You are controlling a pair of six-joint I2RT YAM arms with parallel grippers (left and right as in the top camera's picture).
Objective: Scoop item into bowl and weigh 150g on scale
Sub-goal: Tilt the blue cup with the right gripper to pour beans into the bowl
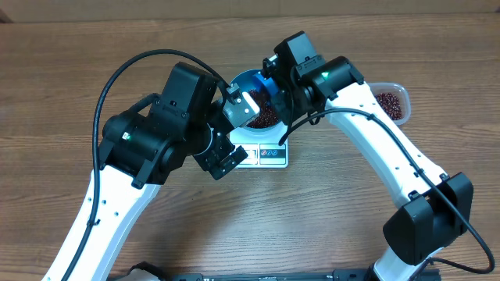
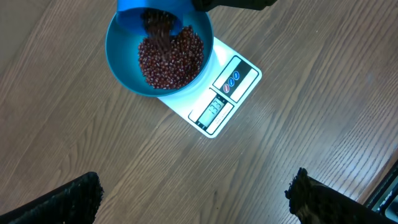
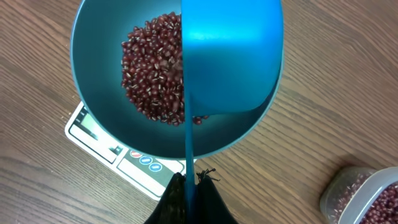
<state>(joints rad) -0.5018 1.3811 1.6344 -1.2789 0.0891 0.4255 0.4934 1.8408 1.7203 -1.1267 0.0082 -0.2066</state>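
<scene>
Beans (image 3: 152,68) tumbling into the bowl (image 3: 93,68), spilling off the tipped scoop (image 3: 233,56) onto the heap inside. Bowl sits squarely on the scale (image 2: 233,84), with the display and buttons poking out in front. Right gripper (image 3: 191,190) is clamped tight on the scoop's thin handle, holding it over the bowl. Left gripper (image 2: 196,199) hangs high over the edge of the scale, fingers spread wide, nothing in them. More beans lie in the tub (image 1: 394,87) off to the right
</scene>
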